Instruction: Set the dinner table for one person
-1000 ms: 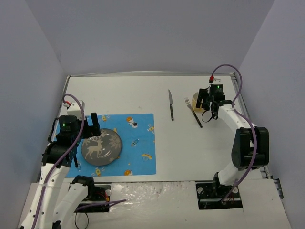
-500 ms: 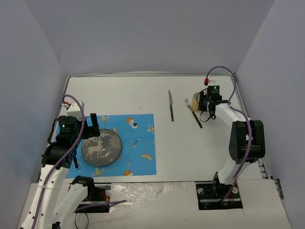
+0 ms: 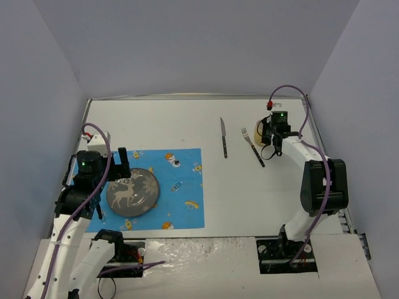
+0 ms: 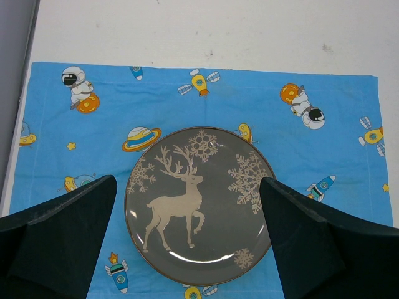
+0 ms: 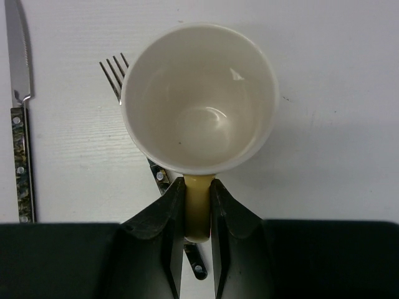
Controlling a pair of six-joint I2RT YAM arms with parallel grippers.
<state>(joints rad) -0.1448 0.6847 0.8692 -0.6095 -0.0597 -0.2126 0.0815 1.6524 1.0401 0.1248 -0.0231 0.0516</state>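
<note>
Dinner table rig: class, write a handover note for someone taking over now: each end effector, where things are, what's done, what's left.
Left end effector: open, above the plate, which lies on the placemat.
Right end effector: shut on the handle of the mug, far right of the dinner table.
Knife and fork lie off the placemat.
Done: placemat, plate. Left: mug, knife, fork to the setting.

Plain pale grey-violet walls [image 3: 187, 43] stand at the back and both sides.
</note>
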